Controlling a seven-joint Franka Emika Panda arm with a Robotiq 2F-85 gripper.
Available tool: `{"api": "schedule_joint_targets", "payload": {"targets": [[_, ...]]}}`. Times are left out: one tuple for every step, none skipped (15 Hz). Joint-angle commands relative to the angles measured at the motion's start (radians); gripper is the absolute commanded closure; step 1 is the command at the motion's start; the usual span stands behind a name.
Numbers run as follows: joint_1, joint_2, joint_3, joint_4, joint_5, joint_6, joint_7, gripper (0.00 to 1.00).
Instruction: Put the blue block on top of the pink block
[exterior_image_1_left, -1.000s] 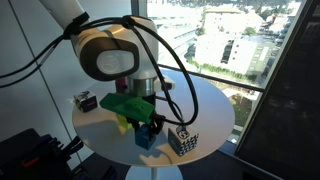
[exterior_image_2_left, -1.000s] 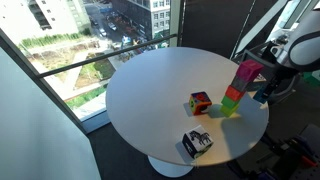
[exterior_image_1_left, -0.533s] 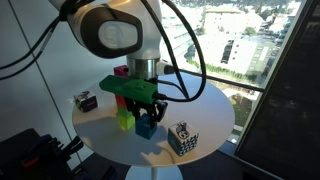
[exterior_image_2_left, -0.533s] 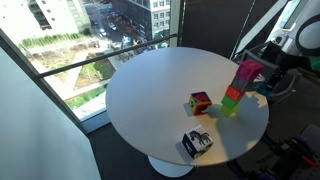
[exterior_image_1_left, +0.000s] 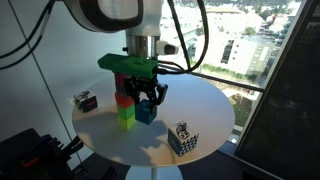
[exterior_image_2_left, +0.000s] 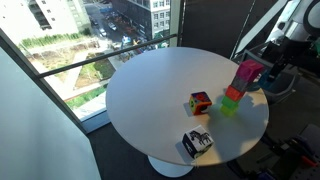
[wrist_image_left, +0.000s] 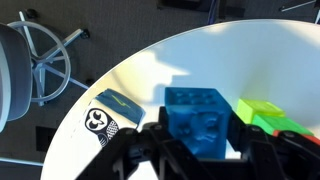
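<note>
**Now clamped: blue block (exterior_image_1_left: 146, 112) held beside the stack (exterior_image_2_left: 235, 92), not yet on the pink block (exterior_image_2_left: 247, 72)**

Tall window glass (exterior_image_1_left: 250, 40) fills the background in both exterior views, with city buildings beyond it. In front stands a round white table (exterior_image_1_left: 205, 105), which carries every block in the scene. In the wrist view an office chair base (wrist_image_left: 45, 60) shows on the dark floor past the table's edge.

The arm (exterior_image_1_left: 115, 12) comes down from the top of an exterior view, with a pale, rounded joint housing above a green wrist bracket (exterior_image_1_left: 125, 65). Below the bracket the gripper (exterior_image_1_left: 149, 99) hangs just beside the stack, its dark fingers pressed against opposite sides of the blue block. The wrist view shows the same grasp from above, with the block pinched between the two fingers and its top face toward the camera. The block appears lifted off the tabletop, roughly level with the upper part of the stack.

The stack has five blocks. A lime-green block (exterior_image_1_left: 126, 118) sits on the table, a green, a red and a grey block rest on that in turn, and the pink block is on top. The pink block is plain in an exterior view, while from the other side the green bracket hides its top.

Three more cubes lie well apart from the stack. A multicoloured cube (exterior_image_2_left: 200, 102) sits near the table's middle, and two black-and-white patterned cubes sit close to the table's edge.
</note>
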Motion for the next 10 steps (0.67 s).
{"api": "schedule_joint_targets", "payload": {"targets": [[0.009, -0.048, 0.001, 0.028, -0.003, -0.065, 0.022, 0.69], [0.011, -0.056, 0.000, 0.033, 0.001, -0.073, 0.021, 0.69], [0.012, -0.063, -0.001, 0.039, 0.004, -0.081, 0.019, 0.69], [0.012, -0.070, -0.003, 0.044, 0.007, -0.087, 0.016, 0.69], [0.012, -0.075, -0.005, 0.047, 0.012, -0.091, 0.013, 0.69], [0.012, -0.078, -0.007, 0.049, 0.017, -0.093, 0.010, 0.69], [0.012, -0.079, -0.008, 0.050, 0.019, -0.092, 0.010, 0.69], [0.013, -0.062, -0.008, 0.034, 0.002, -0.061, 0.003, 0.44], [0.013, -0.066, -0.009, 0.034, 0.002, -0.062, 0.003, 0.44], [0.013, -0.068, -0.009, 0.035, 0.002, -0.063, 0.003, 0.44]]}}
